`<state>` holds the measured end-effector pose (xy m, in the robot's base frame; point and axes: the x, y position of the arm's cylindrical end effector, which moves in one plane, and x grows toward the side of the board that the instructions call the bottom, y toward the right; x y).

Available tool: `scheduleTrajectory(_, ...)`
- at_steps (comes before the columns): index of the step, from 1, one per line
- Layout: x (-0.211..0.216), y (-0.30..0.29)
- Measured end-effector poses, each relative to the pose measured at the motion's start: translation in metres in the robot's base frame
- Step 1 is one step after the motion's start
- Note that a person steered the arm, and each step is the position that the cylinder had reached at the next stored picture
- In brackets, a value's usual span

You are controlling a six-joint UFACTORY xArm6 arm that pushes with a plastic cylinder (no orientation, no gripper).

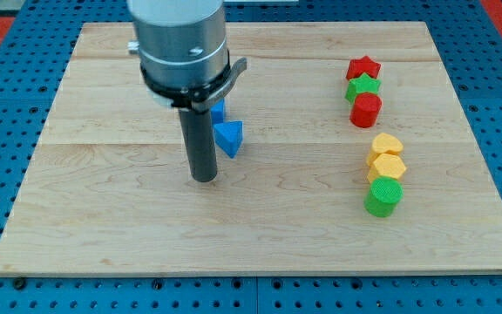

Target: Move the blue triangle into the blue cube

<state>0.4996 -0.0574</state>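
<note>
The blue triangle (229, 138) lies on the wooden board (103, 218), a little left of its middle. The blue cube (218, 112) sits just above it, mostly hidden behind the arm's grey body, and seems to touch or nearly touch the triangle. My tip (203, 179) rests on the board just left of and below the triangle, a small gap apart from it.
At the view's right, a red star (363, 68), a green star (362, 86) and a red cylinder (366, 110) form a column. Below them stand two yellow blocks (386, 155) and a green cylinder (383, 197).
</note>
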Motion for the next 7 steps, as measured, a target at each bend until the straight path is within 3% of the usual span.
scheduleTrajectory(1,-0.029,0.029)
scheduleTrajectory(3,-0.079,-0.001)
scheduleTrajectory(5,-0.06,-0.058)
scheduleTrajectory(7,-0.068,-0.072)
